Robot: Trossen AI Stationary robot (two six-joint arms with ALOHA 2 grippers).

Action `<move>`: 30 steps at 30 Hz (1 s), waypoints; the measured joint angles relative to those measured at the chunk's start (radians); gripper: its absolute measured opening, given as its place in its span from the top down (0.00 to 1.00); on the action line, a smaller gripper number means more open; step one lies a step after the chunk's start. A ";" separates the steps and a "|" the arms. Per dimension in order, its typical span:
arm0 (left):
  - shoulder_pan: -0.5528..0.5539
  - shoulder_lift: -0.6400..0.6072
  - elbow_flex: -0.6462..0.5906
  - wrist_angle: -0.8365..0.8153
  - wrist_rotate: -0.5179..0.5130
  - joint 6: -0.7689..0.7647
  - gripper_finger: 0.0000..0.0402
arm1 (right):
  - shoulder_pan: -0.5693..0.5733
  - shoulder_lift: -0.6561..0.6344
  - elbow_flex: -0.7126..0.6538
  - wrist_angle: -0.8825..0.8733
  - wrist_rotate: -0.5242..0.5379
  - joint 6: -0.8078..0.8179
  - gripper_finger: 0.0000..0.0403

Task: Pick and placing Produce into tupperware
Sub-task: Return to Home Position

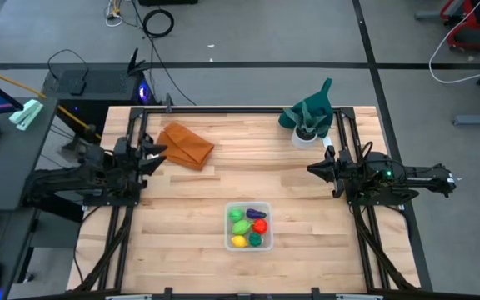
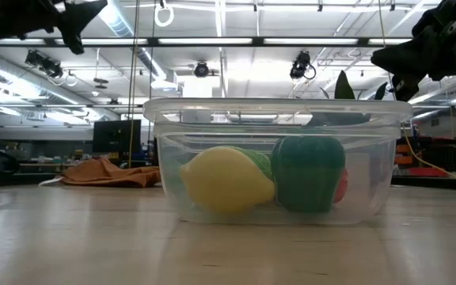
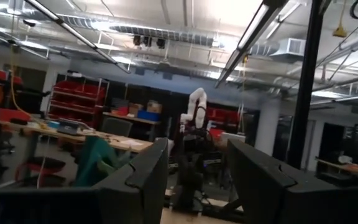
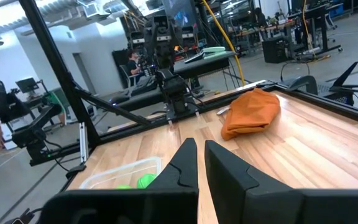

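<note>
The clear square tub [image 1: 248,247] stands on the table near its near edge, midway between the arms. Inside it lie the produce: a yellow piece [image 1: 238,241], a dark green one [image 1: 256,240], a red one [image 1: 261,226], a purple one [image 1: 256,214] and two light green ones [image 1: 239,220]. In the low view the yellow piece [image 2: 226,180] and the dark green piece [image 2: 307,172] rest on the tub's floor. My left gripper [image 1: 158,154] hangs open above the table's left side. My right gripper [image 1: 313,169] is shut above the right side. Both are clear of the tub.
An orange-brown cloth [image 1: 186,145] lies crumpled toward the far left of the table. A plant in a white pot, with a dark green cloth-like thing behind it, stands at the far right corner. Bare wood surrounds the tub [image 4: 120,174]. A person [image 4: 132,65] sits beyond the table.
</note>
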State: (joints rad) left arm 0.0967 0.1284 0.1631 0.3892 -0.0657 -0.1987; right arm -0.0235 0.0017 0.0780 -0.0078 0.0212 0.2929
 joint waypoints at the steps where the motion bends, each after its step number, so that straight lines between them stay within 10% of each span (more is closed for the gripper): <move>1: 0.000 0.000 -0.018 0.018 0.002 -0.004 0.57 | 0.000 0.000 0.000 0.000 0.000 0.000 1.00; 30: 0.000 0.001 -0.154 -0.049 0.071 -0.097 0.57 | 0.000 0.000 0.000 0.000 0.000 0.000 1.00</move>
State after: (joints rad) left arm 0.0971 0.1294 0.0090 0.3400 0.0051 -0.2962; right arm -0.0235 0.0019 0.0780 -0.0082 0.0212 0.2928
